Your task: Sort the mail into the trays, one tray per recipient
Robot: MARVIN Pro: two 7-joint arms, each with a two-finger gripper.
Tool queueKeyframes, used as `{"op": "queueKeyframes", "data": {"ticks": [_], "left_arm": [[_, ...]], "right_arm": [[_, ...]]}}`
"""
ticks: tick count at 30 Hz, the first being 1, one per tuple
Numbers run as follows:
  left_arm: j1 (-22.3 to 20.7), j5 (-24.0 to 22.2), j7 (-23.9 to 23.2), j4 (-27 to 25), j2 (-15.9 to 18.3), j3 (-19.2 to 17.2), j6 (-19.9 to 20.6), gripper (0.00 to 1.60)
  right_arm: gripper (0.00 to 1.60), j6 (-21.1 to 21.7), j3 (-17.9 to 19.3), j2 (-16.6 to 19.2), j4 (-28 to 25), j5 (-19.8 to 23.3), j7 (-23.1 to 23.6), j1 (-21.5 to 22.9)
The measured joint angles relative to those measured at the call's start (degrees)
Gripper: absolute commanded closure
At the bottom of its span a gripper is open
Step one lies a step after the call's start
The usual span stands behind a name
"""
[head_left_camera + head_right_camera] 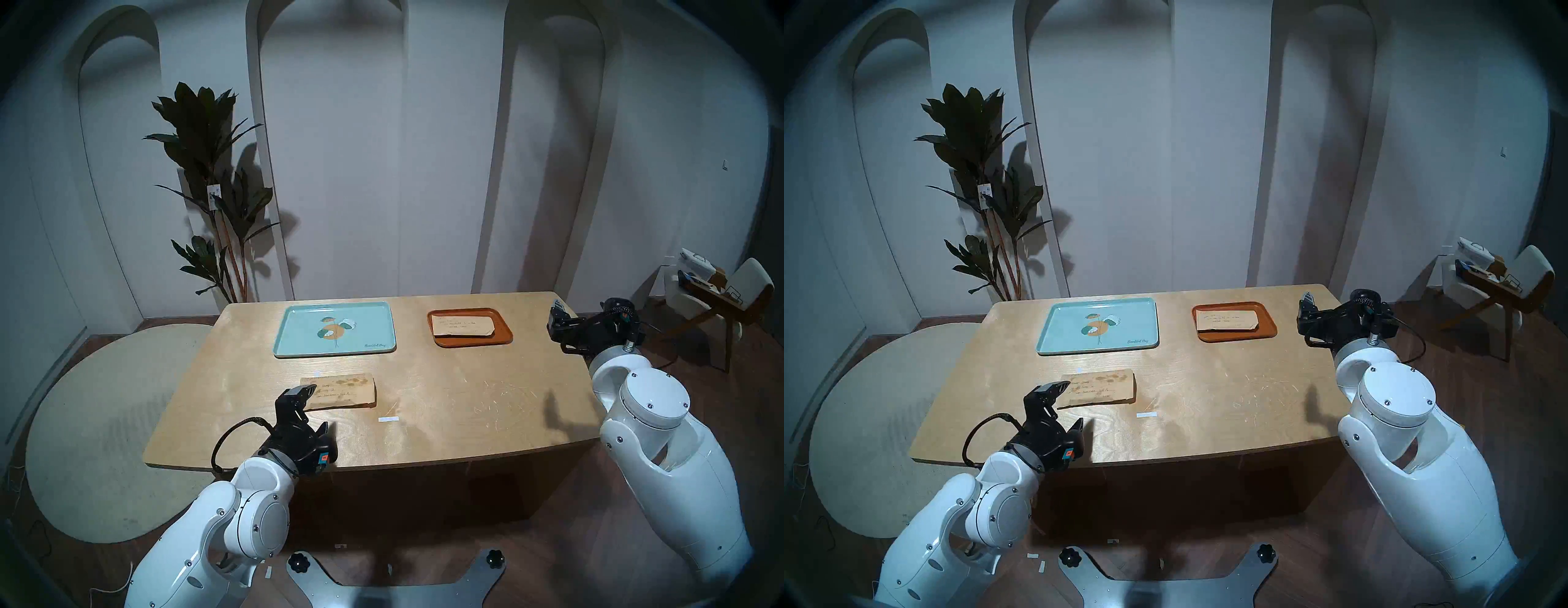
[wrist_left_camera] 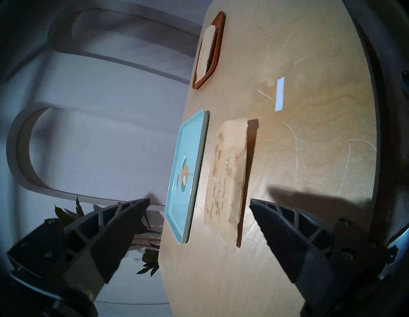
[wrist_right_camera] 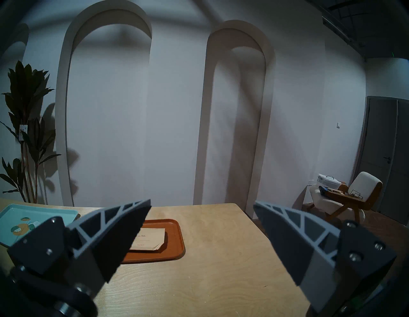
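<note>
My left hand [image 1: 315, 408] is spread wide, empty, low over the near-left part of the light wooden desk [image 1: 445, 407], turned on its side so one finger hangs over the near-left end of the tan kraft-paper envelope with brown blotches [image 1: 343, 389] and the other sits nearer the desk's front edge. That envelope lies flat on the bare desk, just in front of the larger mint-teal rounded tray with leaf-and-orange-circle print [image 1: 297, 339], not in any tray yet.

Handling guess: thin paper, very light, bends easily, flat to the wood so hard to get a finger under. In the left wrist view the near long edge casts a shadow, looks slightly lifted. I'd pinch there or at the short end by my fingers, or slide it first.

My right hand [image 1: 556, 322] is spread too, holding nothing, raised off the far-right corner of the desk. Near it is the smaller plain orange-brown rounded tray [image 1: 502, 335], with the plain tan kraft envelope [image 1: 464, 327] already inside.

Count: two envelopes, two trays, one small white paper strip [image 1: 389, 419] lying on the desk right of the blotched envelope. Teal tray holds no mail.
</note>
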Motion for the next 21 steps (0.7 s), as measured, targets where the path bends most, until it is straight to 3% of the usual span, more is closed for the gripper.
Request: {"op": "queueKeyframes", "data": {"ticks": [11,21], "left_arm": [[-4.24,1.86,-3.78,3.74,2.86,0.50,-3.25,0.00],[-9.50,0.64,-4.25,10.52,2.11,-0.58,-5.14,0.00]], "right_arm": [[0.00,-0.01,-0.02,0.02,0.00,0.00,0.00,0.00],[0.00,-0.01,-0.02,0.03,0.00,0.00,0.00,0.00]]}}
